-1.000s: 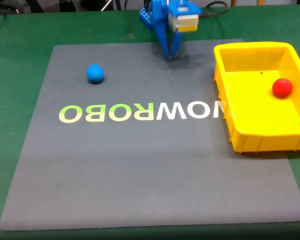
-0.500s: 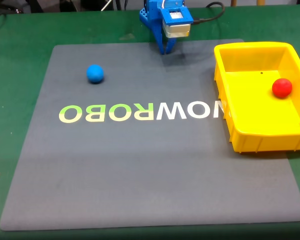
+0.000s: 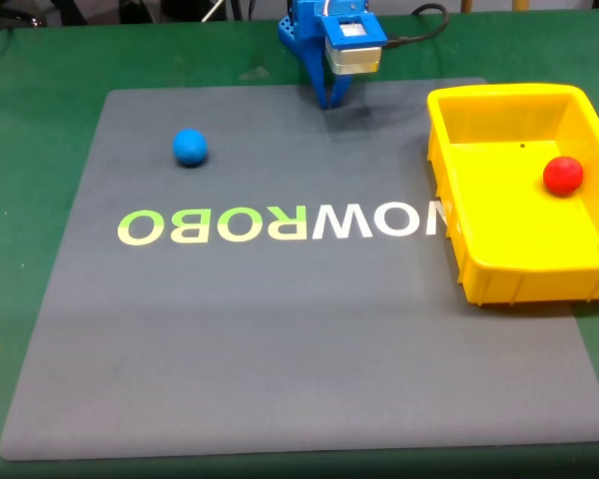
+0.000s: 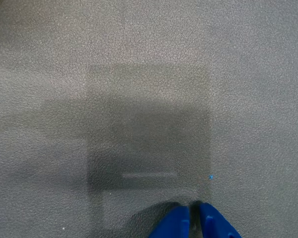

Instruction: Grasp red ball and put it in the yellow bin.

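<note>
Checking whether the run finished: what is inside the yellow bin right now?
The red ball rests on the floor of the yellow bin, toward its right side in the fixed view. The rest of the floor that shows is bare; the strip just behind the near wall is hidden.

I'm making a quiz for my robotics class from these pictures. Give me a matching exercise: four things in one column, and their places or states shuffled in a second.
Things:
1. red ball
2. blue ball
3. yellow bin
4. gripper

Places or states:
A. on the grey mat, left in the fixed view
B. jaws shut, at the mat's far edge
C. inside the bin
D. on the mat's right edge

Pairs: 1-C, 2-A, 3-D, 4-B
</note>
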Controlling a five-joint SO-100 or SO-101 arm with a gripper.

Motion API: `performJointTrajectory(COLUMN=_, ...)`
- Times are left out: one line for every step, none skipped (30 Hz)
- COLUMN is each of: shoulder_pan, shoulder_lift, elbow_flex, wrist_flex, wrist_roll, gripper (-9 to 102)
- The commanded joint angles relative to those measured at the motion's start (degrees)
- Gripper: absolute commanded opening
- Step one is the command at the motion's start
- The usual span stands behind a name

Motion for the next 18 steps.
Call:
performJointTrajectory(shoulder_pan=0.8, shoulder_lift=0.5, elbow_flex=1.8, wrist_flex=1.0, wrist_roll=0.0, gripper=0)
performJointTrajectory(shoulder_pan=0.9, shoulder_lift=0.5, elbow_flex=1.8, wrist_flex=1.0, wrist_roll=0.1, gripper=0)
performJointTrajectory(shoulder_pan=0.9, shoulder_lift=0.5, elbow_flex=1.8, wrist_flex=1.0, wrist_roll=0.1, gripper=0)
performJointTrajectory(shoulder_pan=0.9, shoulder_lift=0.5, elbow_flex=1.8, wrist_flex=1.0, wrist_roll=0.2, gripper=0)
performJointTrajectory(shoulder_pan=0.9, shoulder_lift=0.5, elbow_flex=1.8, wrist_flex=1.0, wrist_roll=0.3, gripper=0)
performJointTrajectory(shoulder_pan=0.9, shoulder_lift=0.5, elbow_flex=1.8, wrist_flex=1.0, wrist_roll=0.4, gripper=0)
performJointTrajectory(shoulder_pan=0.9, shoulder_lift=0.5, elbow_flex=1.8, wrist_flex=1.0, wrist_roll=0.4, gripper=0)
performJointTrajectory(shoulder_pan=0.9, shoulder_lift=0.5, elbow_flex=1.8, wrist_flex=1.0, wrist_roll=0.4, gripper=0)
performJointTrajectory(shoulder_pan=0.9, shoulder_lift=0.5, elbow_flex=1.8, wrist_flex=1.0, wrist_roll=0.5, gripper=0)
performJointTrajectory(shoulder_pan=0.9, shoulder_lift=0.5, elbow_flex=1.8, wrist_flex=1.0, wrist_roll=0.5, gripper=0)
performJointTrajectory(shoulder_pan=0.9, shoulder_lift=0.5, elbow_flex=1.8, wrist_flex=1.0, wrist_roll=0.5, gripper=0)
performJointTrajectory(shoulder_pan=0.9, shoulder_lift=0.5, elbow_flex=1.8, wrist_flex=1.0, wrist_roll=0.5, gripper=0)
performJointTrajectory(shoulder_pan=0.9, shoulder_lift=0.5, elbow_flex=1.8, wrist_flex=1.0, wrist_roll=0.5, gripper=0)
performJointTrajectory(shoulder_pan=0.9, shoulder_lift=0.5, elbow_flex=1.8, wrist_flex=1.0, wrist_roll=0.5, gripper=0)
performJointTrajectory(shoulder_pan=1.0, shoulder_lift=0.5, elbow_flex=1.8, wrist_flex=1.0, wrist_roll=0.6, gripper=0)
performJointTrajectory(shoulder_pan=1.0, shoulder_lift=0.5, elbow_flex=1.8, wrist_flex=1.0, wrist_roll=0.7, gripper=0)
performJointTrajectory(shoulder_pan=1.0, shoulder_lift=0.5, elbow_flex=1.8, wrist_flex=1.0, wrist_roll=0.9, gripper=0)
performJointTrajectory(shoulder_pan=1.0, shoulder_lift=0.5, elbow_flex=1.8, wrist_flex=1.0, wrist_roll=1.1, gripper=0)
